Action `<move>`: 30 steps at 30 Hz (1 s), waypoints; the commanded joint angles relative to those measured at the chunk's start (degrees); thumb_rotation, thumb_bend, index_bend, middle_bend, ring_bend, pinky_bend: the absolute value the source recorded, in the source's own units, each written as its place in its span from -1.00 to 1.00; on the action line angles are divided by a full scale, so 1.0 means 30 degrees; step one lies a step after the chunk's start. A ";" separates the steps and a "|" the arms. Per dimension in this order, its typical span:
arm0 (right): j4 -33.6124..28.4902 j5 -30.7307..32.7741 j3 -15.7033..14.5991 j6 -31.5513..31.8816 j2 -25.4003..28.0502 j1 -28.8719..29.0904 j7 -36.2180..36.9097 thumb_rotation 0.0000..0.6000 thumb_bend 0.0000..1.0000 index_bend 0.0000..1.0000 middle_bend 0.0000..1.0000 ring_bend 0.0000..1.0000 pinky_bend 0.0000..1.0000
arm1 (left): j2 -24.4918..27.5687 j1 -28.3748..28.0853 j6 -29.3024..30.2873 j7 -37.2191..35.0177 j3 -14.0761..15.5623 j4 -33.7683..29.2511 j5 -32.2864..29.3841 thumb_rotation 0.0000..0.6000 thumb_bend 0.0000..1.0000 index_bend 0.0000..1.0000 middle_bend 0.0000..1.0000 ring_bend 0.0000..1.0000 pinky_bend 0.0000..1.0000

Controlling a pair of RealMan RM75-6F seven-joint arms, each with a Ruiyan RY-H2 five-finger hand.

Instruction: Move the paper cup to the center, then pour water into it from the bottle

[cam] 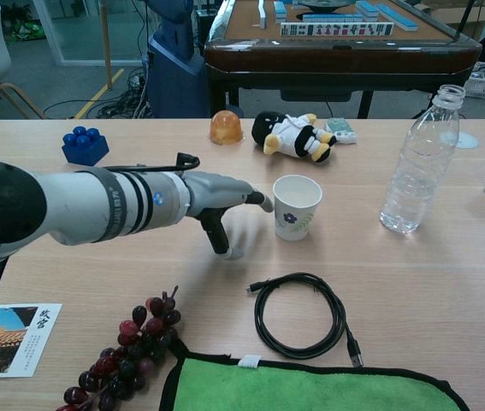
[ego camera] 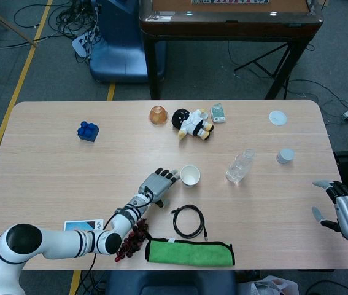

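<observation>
A white paper cup [ego camera: 190, 175] [cam: 297, 206] with a small leaf print stands upright near the table's middle. My left hand [ego camera: 159, 184] [cam: 219, 203] lies just left of it, fingers stretched out, with the fingertips [cam: 262, 203] touching the cup's side; it holds nothing. The clear water bottle [ego camera: 240, 166] [cam: 417, 163] stands uncapped to the cup's right. My right hand [ego camera: 344, 213] hovers open past the table's right edge, far from the bottle, and only the head view shows it.
A coiled black cable [ego camera: 189, 221] [cam: 300, 314], a green cloth [ego camera: 189, 253], grapes [ego camera: 132, 240] and a postcard [cam: 7, 339] lie along the front. A blue block [ego camera: 88, 131], orange dome [ego camera: 158, 115], plush toy [ego camera: 193, 123], white lid [ego camera: 277, 117] and small jar [ego camera: 285, 155] sit further back.
</observation>
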 commanded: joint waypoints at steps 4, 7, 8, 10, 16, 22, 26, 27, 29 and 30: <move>-0.0016 -0.0052 -0.0034 -0.0029 -0.0081 0.0042 -0.0144 1.00 -0.33 -0.45 -0.43 -0.56 -0.20 | 0.0172 -0.0246 0.0420 0.0299 0.0104 -0.0476 -0.0479 1.00 -0.35 -1.00 -1.00 -1.00 -0.96; -0.0010 -0.0037 -0.0044 -0.0040 -0.0084 0.0036 -0.0128 1.00 -0.33 -0.45 -0.43 -0.56 -0.20 | 0.0404 -0.0196 0.0846 0.0534 0.0339 -0.0819 -0.0732 1.00 -0.35 -1.00 -1.00 -1.00 -0.96; -0.0007 -0.0037 -0.0050 -0.0044 -0.0081 0.0035 -0.0114 1.00 -0.33 -0.45 -0.43 -0.56 -0.20 | 0.0536 -0.0135 0.0998 0.0585 0.0426 -0.0956 -0.0818 1.00 -0.35 -1.00 -1.00 -1.00 -0.96; 0.0022 -0.0022 -0.0070 -0.0080 -0.0089 0.0033 -0.0087 1.00 -0.33 -0.45 -0.43 -0.56 -0.20 | 0.0949 0.0098 0.1414 0.0621 0.0612 -0.1379 -0.1022 1.00 -0.35 -1.00 -1.00 -1.00 -0.96; 0.0139 0.0042 -0.0129 -0.0363 -0.0205 0.0134 -0.0199 1.00 -0.33 -0.45 -0.43 -0.56 -0.20 | 0.2723 0.1077 0.2781 0.0516 0.1216 -0.3268 -0.0805 1.00 -0.35 -1.00 -1.00 -1.00 -0.96; 0.0170 0.0102 -0.0120 -0.0479 -0.0403 0.0220 -0.0583 1.00 -0.33 -0.45 -0.43 -0.56 -0.20 | 0.4909 0.2361 0.4301 -0.0025 0.1701 -0.5686 0.0373 1.00 -0.35 -1.00 -1.00 -1.00 -0.96; 0.0152 0.0073 -0.0101 -0.0358 -0.0507 0.0205 -0.0804 1.00 -0.33 -0.45 -0.43 -0.56 -0.20 | 0.6364 0.3467 0.5349 -0.0614 0.2170 -0.7219 0.1417 1.00 -0.35 -1.00 -1.00 -1.00 -0.96; 0.0140 0.0062 -0.0094 -0.0308 -0.0526 0.0193 -0.0849 1.00 -0.33 -0.45 -0.43 -0.56 -0.20 | 0.6847 0.3840 0.5662 -0.0833 0.2332 -0.7634 0.1802 1.00 -0.35 -1.00 -1.00 -1.00 -0.96; 0.0145 0.0066 -0.0068 -0.0222 -0.0564 0.0172 -0.0914 1.00 -0.33 -0.45 -0.43 -0.56 -0.20 | 0.7512 0.4418 0.6128 -0.1151 0.2611 -0.8184 0.2417 1.00 -0.35 -1.00 -1.00 -1.00 -0.96; 0.0147 0.0071 -0.0054 -0.0192 -0.0589 0.0167 -0.0936 1.00 -0.33 -0.45 -0.43 -0.56 -0.20 | 0.7838 0.4708 0.6350 -0.1319 0.2749 -0.8438 0.2748 1.00 -0.35 -1.00 -1.00 -1.00 -0.96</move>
